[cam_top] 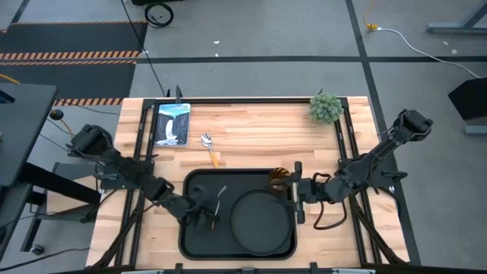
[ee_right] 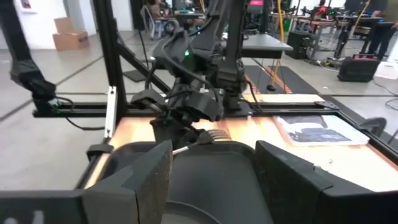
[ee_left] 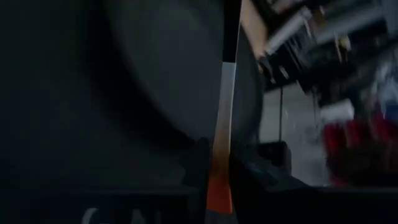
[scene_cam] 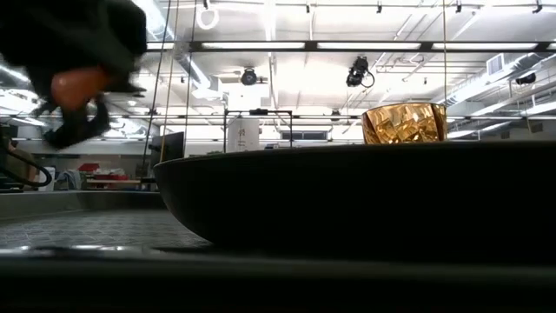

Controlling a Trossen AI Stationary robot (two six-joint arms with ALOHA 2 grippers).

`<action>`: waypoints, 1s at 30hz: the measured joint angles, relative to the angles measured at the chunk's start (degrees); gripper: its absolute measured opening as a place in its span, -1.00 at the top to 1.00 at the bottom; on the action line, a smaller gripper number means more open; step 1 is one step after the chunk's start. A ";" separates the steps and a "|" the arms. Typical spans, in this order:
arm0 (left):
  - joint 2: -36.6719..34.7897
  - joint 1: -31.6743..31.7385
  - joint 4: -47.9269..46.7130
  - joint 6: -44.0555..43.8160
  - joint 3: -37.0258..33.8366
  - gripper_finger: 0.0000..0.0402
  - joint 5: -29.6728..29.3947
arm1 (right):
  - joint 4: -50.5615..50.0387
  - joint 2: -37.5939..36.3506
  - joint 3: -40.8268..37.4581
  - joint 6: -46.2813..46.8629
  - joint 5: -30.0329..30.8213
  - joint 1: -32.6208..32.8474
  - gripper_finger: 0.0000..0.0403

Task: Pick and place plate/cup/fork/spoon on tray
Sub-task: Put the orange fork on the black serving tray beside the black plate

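Note:
The black tray (cam_top: 190,236) lies at the table's near middle. The round black plate (cam_top: 259,221) rests on the tray's right half and fills the low view (scene_cam: 365,191). The amber cup (cam_top: 279,177) stands upright at the tray's far right corner, behind the plate in the low view (scene_cam: 404,123). The spoon (cam_top: 208,144) lies on the table beyond the tray. My left gripper (cam_top: 205,215) is shut on the fork (cam_top: 221,196) over the tray's left half. My right gripper (cam_top: 298,194) is open and empty at the tray's right edge, beside the cup. My left gripper pinches the fork's orange handle (ee_left: 219,193) between its two fingers. The silver shaft (ee_left: 224,106) sticks out forward past the fingertips, tines (ee_right: 211,134) toward the table's far right. In the low view the handle (scene_cam: 78,87) is above the tray floor.
A picture booklet (cam_top: 172,124) lies at the table's far left and a small green plant (cam_top: 326,107) at the far right. Black frame rails run along the table's left and right sides. A dark cable loops on the table near my right arm (cam_top: 327,221).

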 joint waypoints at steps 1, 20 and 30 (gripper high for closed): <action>0.60 -0.36 0.40 -3.17 -0.62 0.74 -0.64 | -0.32 0.00 0.00 -0.12 0.09 -0.04 -0.17; 20.44 -3.65 24.28 -25.18 -0.02 0.74 -1.75 | -1.64 0.11 -1.70 1.73 -0.11 -0.41 -0.17; 21.04 -2.54 22.38 -27.84 0.84 0.65 -1.16 | -0.73 0.11 -1.70 1.73 -0.26 -0.36 -0.17</action>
